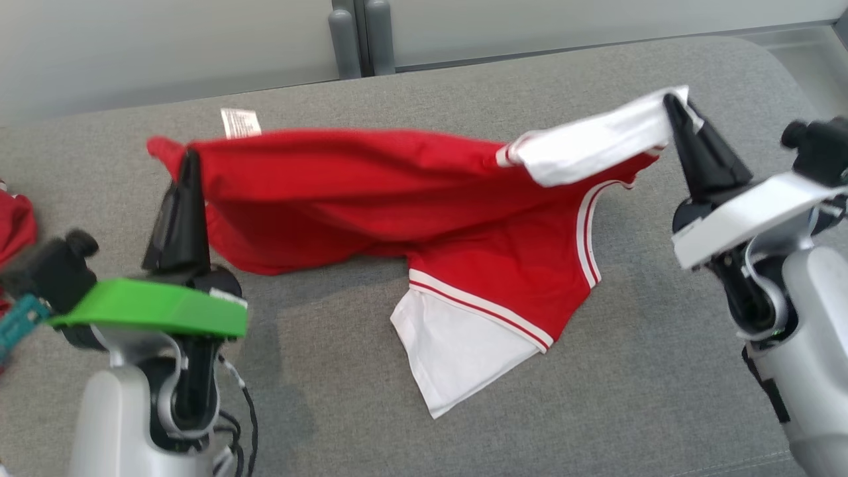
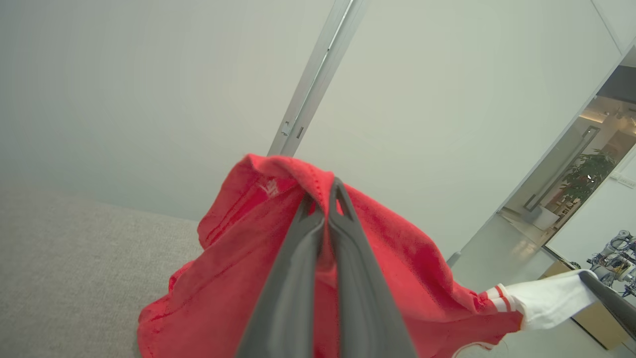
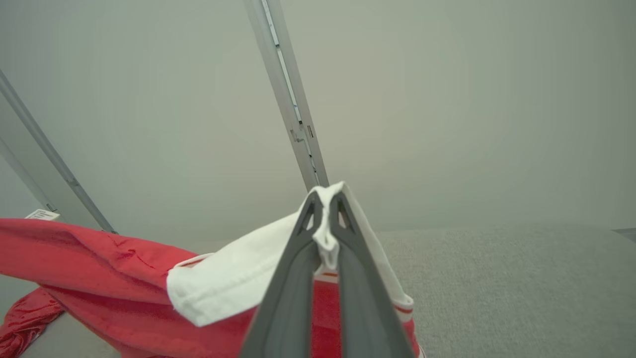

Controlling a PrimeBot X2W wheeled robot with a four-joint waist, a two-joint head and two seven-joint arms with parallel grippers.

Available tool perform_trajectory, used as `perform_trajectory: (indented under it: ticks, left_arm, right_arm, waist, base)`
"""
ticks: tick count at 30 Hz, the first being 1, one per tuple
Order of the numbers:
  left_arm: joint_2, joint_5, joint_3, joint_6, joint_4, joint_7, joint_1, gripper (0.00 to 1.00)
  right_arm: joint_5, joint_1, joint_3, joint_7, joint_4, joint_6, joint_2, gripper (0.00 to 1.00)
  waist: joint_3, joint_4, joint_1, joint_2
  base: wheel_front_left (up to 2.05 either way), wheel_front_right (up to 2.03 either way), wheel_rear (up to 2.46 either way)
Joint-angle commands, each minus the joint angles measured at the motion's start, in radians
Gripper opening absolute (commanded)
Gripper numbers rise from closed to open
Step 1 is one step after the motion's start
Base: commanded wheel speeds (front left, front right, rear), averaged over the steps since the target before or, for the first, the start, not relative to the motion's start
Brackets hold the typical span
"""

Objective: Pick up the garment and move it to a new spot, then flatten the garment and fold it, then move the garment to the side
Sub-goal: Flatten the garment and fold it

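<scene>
Grey upholstered surface [image 1: 596, 371] stretches wide, with pale wall panels behind. The red garment [image 1: 371, 192] hangs stretched between both arms, and its lower white sleeve [image 1: 457, 344] lies on the cushion. A white care tag [image 1: 240, 122] sticks up at its far edge, print too small to read. The left gripper [image 1: 190, 156], fingers pressed together, pinches the red corner. The right gripper [image 1: 671, 101] pinches the other white sleeve [image 1: 589, 142], lifted clear. Both arms reach forward, well apart. Open grey room lies in front and to the right; another red cloth [image 1: 13, 228] sits at the left edge.
</scene>
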Motion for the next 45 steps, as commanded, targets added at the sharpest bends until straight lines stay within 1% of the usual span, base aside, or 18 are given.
perform_trajectory:
  ticks: [1,5,10,13,18,23,26,32,39,43,45]
  left_arm:
    - [-0.006,-0.010,-0.003,-0.009,0.032,-0.044,0.049,0.00]
    - [-0.012,-0.048,-0.032,-0.027,0.139,-0.149,0.163,0.00]
    - [-0.015,-0.068,-0.079,-0.042,0.270,-0.257,0.242,0.00]
    - [-0.015,-0.092,-0.104,-0.053,0.333,-0.295,0.262,0.00]
    - [-0.016,-0.085,-0.124,-0.062,0.399,-0.336,0.296,0.00]
    - [-0.016,-0.079,-0.151,-0.066,0.412,-0.348,0.328,0.00]
    - [-0.016,-0.098,-0.154,-0.067,0.387,-0.346,0.343,0.00]
    - [-0.014,-0.145,-0.159,-0.067,0.321,-0.347,0.368,0.00]
    - [0.053,-0.204,-0.266,-0.067,0.324,-0.332,0.418,0.00]
    - [0.074,-0.219,-0.290,-0.067,0.345,-0.333,0.433,0.00]
    - [0.074,-0.229,-0.297,-0.067,0.360,-0.336,0.431,0.00]
  right_arm:
    - [0.011,0.036,0.025,-0.032,0.033,0.000,-0.015,0.00]
    - [0.031,0.112,0.110,-0.104,0.141,0.000,-0.043,0.00]
    - [0.076,0.172,0.157,-0.176,0.263,0.000,-0.058,0.00]
    - [0.093,0.188,0.185,-0.202,0.320,0.000,-0.062,0.00]
    - [0.108,0.194,0.232,-0.232,0.385,0.000,-0.059,0.00]
    - [0.114,0.195,0.263,-0.250,0.426,0.000,-0.056,0.00]
    - [0.111,0.199,0.274,-0.256,0.438,0.000,-0.057,0.00]
    - [0.124,0.200,0.252,-0.265,0.436,0.000,-0.060,0.00]
    - [0.145,0.235,0.252,-0.266,0.447,0.000,-0.073,0.00]
    - [0.156,0.254,0.257,-0.266,0.452,0.000,-0.075,0.00]
    - [0.160,0.255,0.258,-0.265,0.452,0.000,-0.077,0.00]
  waist:
    - [0.004,-0.003,0.0000,0.0000]
    - [0.014,-0.004,0.0000,0.0000]
    - [0.026,0.004,0.0000,0.0000]
    - [0.030,0.005,0.0000,0.0000]
    - [0.028,0.002,0.0000,0.0000]
    - [0.020,0.007,0.0000,0.0000]
    - [0.016,0.011,0.0000,0.0000]
    - [0.007,0.021,0.0000,0.0000]
    - [-0.014,0.021,0.0000,0.0000]
    - [-0.015,0.022,0.0000,0.0000]
    - [-0.011,0.022,0.0000,0.0000]
  base:
    - [0.00,0.00,0.00]
    - [0.00,0.00,0.00]
    - [0.00,0.00,0.00]
    - [0.00,0.00,0.00]
    - [0.00,0.00,0.00]
    - [0.00,0.00,0.00]
    - [0.00,0.00,0.00]
    - [0.00,0.00,0.00]
    - [0.00,0.00,0.00]
    - [0.00,0.00,0.00]
    - [0.00,0.00,0.00]
